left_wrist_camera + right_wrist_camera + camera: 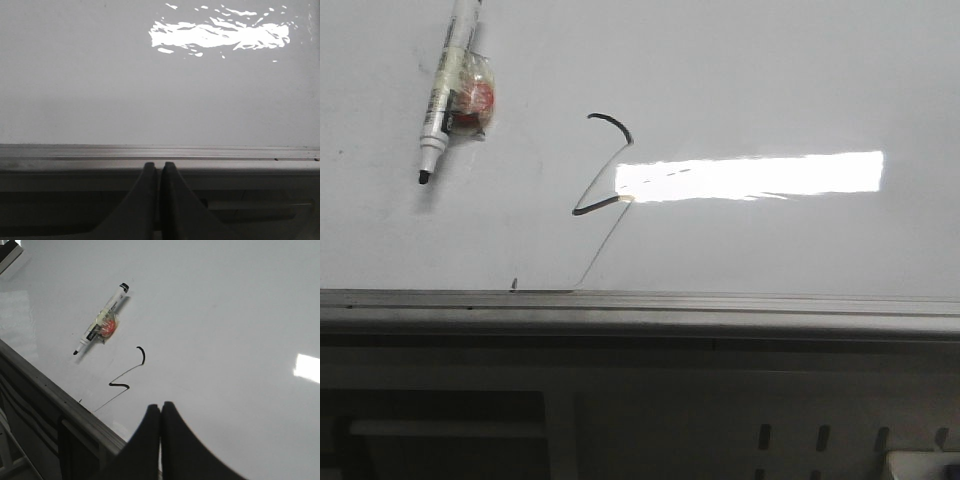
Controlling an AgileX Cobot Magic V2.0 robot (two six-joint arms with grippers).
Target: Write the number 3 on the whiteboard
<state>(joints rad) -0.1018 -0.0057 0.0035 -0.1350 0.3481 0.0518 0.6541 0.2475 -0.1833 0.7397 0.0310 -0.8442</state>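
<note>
One number 3 (603, 190) on whiteboard (770, 80), marker (448, 85) beside

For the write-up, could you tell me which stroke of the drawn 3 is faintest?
The lowest diagonal of the number 3, running to the whiteboard's frame edge; the top curve and middle hook are dark.

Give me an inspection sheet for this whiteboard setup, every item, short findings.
Surface: whiteboard, glossy, bright light reflection, silver frame edge.
Job's things: number 3 drawn, dark top stroke and middle hook, faint thin diagonals; marker lies uncapped on the board, apart from the drawing.
Clutter: clear-wrapped red lump fixed to the marker.
Grippers: left gripper shut, empty; right gripper shut, empty.
Cables: nothing seen.
Surroundings: grey slotted panel below the frame.
</note>
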